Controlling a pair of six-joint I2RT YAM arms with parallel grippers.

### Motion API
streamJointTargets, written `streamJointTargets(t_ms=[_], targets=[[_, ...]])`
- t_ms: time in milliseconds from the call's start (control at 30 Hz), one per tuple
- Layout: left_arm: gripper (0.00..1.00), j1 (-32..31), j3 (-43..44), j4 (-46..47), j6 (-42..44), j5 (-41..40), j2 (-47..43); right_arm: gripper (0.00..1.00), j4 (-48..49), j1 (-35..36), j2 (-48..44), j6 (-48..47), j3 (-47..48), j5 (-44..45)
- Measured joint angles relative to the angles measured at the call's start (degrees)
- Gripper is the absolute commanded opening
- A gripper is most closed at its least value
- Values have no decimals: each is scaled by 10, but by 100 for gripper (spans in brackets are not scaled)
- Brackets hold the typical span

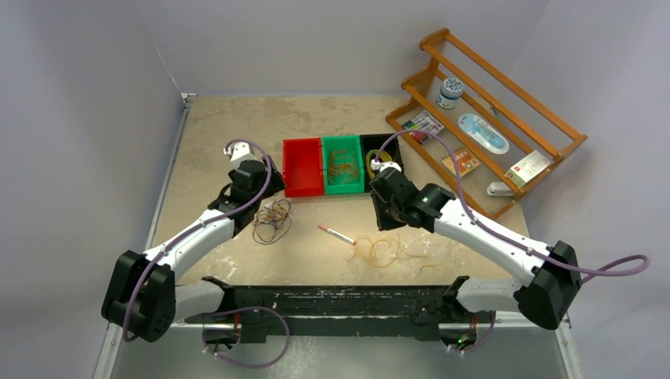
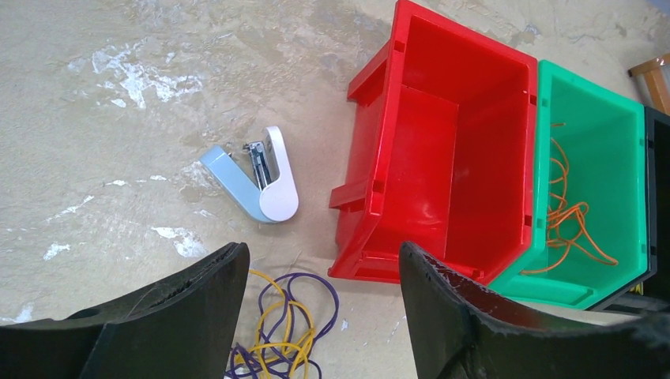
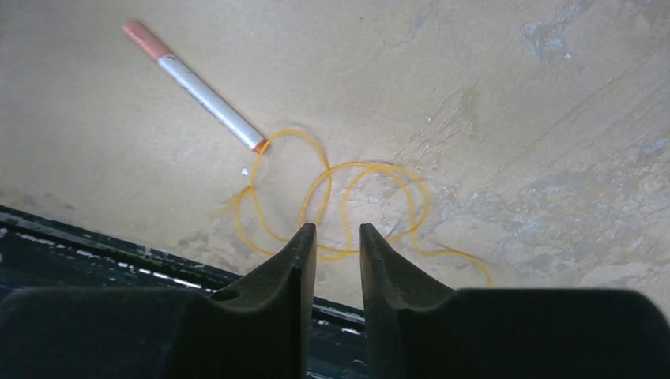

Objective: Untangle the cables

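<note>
A tangle of yellow and dark purple cables (image 1: 272,221) lies on the table just in front of my left gripper (image 1: 254,183). In the left wrist view the tangle (image 2: 284,332) sits low between the wide-open fingers of that gripper (image 2: 322,249), which is empty. A single orange-yellow cable (image 1: 385,251) lies in loose loops near the table's front edge. My right gripper (image 1: 387,189) hovers just in front of the black bin. In the right wrist view this gripper (image 3: 338,229) is empty, its jaws a narrow gap apart, above the cable (image 3: 348,197).
A red bin (image 1: 303,166), a green bin (image 1: 343,189) holding orange cable (image 2: 569,221) and a black bin (image 1: 393,150) stand in a row at mid-table. A white-blue stapler (image 2: 257,185) lies left of the red bin (image 2: 442,142). A pen (image 1: 336,234) lies beside the orange cable. A wooden rack (image 1: 490,118) stands back right.
</note>
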Motion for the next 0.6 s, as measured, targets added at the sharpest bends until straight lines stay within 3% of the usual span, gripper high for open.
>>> streamJointTargets(t_ms=[367, 600], targets=[[69, 0, 0, 0, 0, 6, 0, 61, 62, -16, 49, -6, -20, -12], [68, 0, -3, 0, 0, 10, -1, 80, 115, -19, 41, -19, -72, -101]])
